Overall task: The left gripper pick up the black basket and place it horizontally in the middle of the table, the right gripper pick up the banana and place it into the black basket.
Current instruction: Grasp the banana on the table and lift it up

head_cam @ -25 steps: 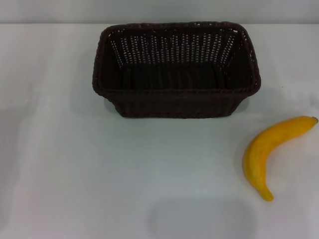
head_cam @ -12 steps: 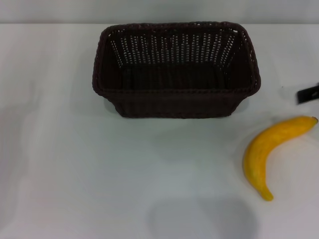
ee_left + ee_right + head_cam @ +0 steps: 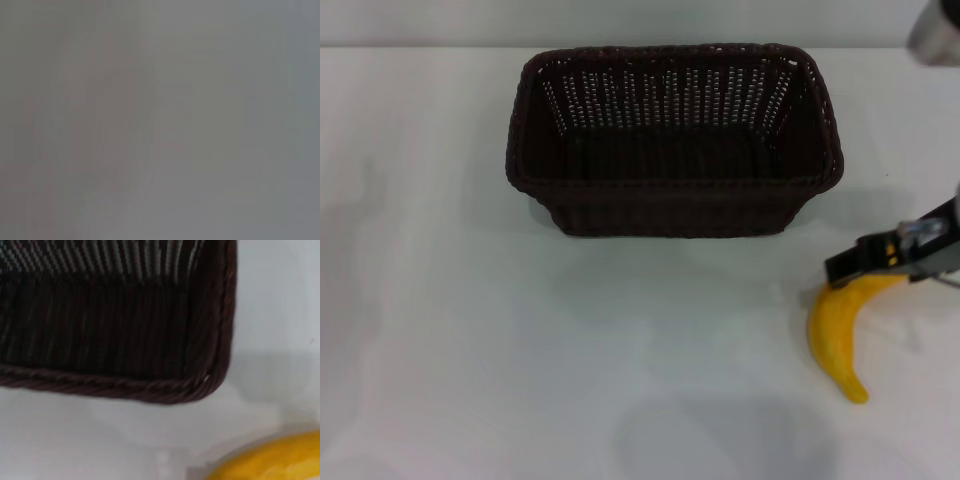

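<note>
The black basket (image 3: 673, 140) stands upright and empty on the white table (image 3: 470, 330), its long side running left to right at the middle back. The banana (image 3: 837, 335) lies on the table to the basket's front right. My right gripper (image 3: 868, 265) reaches in from the right edge and sits over the banana's upper end, covering it. The right wrist view shows the basket's near corner (image 3: 150, 340) and part of the banana (image 3: 270, 460). My left gripper is out of view; the left wrist view shows only blank grey.
A grey rounded part of the arm (image 3: 935, 30) shows at the top right corner. The table's back edge runs just behind the basket. Bare white tabletop lies left of and in front of the basket.
My right gripper has come in from the right edge, moving down and left onto the banana's upper end. The basket and banana have not moved.
</note>
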`<action>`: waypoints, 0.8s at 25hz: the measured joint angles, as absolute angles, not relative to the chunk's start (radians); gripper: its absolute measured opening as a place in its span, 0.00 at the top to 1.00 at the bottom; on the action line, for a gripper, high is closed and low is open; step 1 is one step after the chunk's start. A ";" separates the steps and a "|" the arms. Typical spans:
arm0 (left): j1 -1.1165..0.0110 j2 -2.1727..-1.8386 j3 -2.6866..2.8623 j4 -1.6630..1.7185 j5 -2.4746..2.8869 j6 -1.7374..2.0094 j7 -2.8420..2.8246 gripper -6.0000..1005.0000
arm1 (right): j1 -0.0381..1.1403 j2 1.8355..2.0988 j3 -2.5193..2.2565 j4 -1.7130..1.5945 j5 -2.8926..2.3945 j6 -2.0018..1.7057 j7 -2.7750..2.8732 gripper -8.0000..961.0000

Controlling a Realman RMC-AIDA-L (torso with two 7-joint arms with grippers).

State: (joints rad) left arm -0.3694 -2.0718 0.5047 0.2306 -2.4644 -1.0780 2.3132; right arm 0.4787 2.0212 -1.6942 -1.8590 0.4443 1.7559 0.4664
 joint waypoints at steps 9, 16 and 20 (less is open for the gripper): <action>-0.418 -2.070 0.509 0.228 -2.461 -1.019 2.376 0.20 | 0.556 2.024 -1.773 -1.715 0.498 1.715 0.577 0.16; -0.442 -2.069 0.512 0.216 -2.458 -1.008 2.405 0.20 | 0.572 2.025 -1.780 -1.620 0.520 1.661 0.579 0.18; -0.445 -2.067 0.511 0.216 -2.458 -0.999 2.405 0.20 | 0.574 2.024 -1.782 -1.603 0.520 1.644 0.580 0.19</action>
